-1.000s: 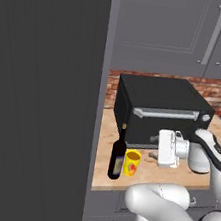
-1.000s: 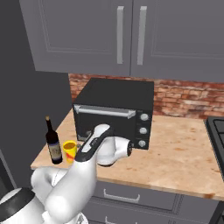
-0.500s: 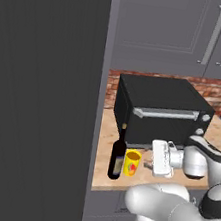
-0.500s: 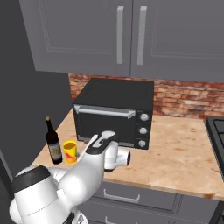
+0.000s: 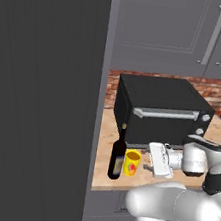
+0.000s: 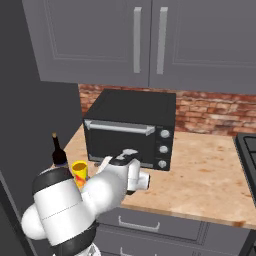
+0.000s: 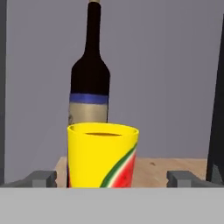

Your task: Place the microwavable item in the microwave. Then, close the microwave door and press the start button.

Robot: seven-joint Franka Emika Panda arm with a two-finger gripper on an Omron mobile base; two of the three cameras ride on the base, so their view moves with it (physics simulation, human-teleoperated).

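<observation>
The yellow cup (image 7: 102,155), standing between the finger tips (image 7: 43,178), looks like smooth, slightly glossy plastic with a printed watermelon slice. Just behind it the wine bottle (image 7: 90,78) is dark glossy glass with a dull paper-like label. Beneath both, the counter (image 5: 103,172) has a matt, speckled stone-like top. The toaster oven (image 5: 157,112) is matt black with a brushed metal handle.

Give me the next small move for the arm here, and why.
Probably ease the gripper straight forward until the open jaws flank the yellow cup, then close. In the hand view the cup sits centred between them, unheld, with the wine bottle right behind it, so advance gently.
</observation>
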